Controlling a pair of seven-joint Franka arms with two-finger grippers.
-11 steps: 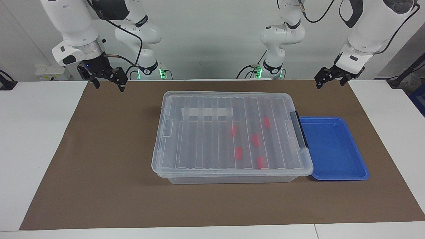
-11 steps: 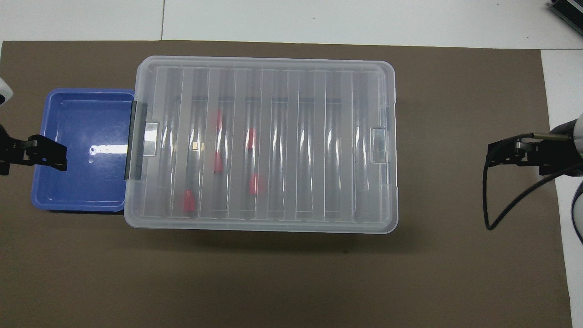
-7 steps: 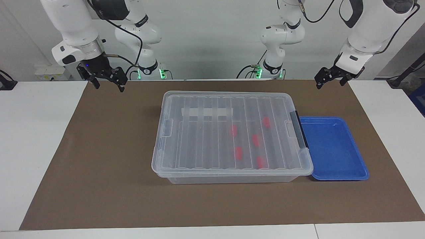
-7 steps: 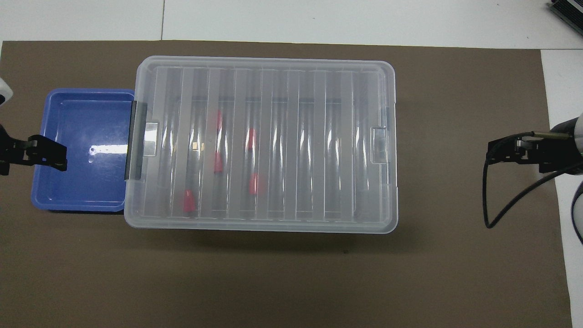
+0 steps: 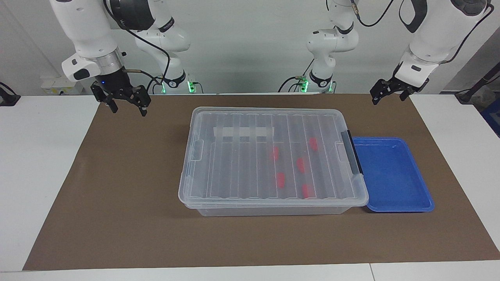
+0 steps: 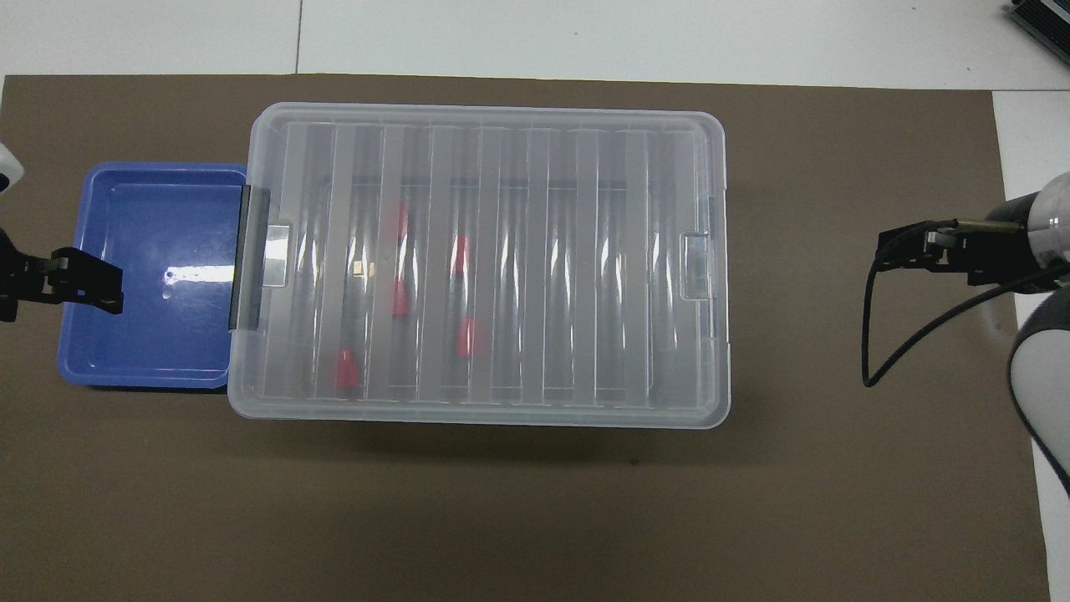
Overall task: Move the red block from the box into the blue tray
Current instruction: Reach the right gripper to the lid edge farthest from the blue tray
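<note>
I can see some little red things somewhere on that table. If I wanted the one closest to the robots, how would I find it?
Start at the big clear box in the middle of the brown mat, its ribbed lid shut. Five small red blocks show blurred through the lid, at the end beside the blue tray. Yours lies nearest the robots and closest to the black handle.

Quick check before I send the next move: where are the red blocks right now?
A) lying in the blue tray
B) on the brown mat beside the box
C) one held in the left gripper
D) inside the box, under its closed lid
D: the red blocks show through the ribbed lid of the box, which is still on; the blue tray holds none.
</note>
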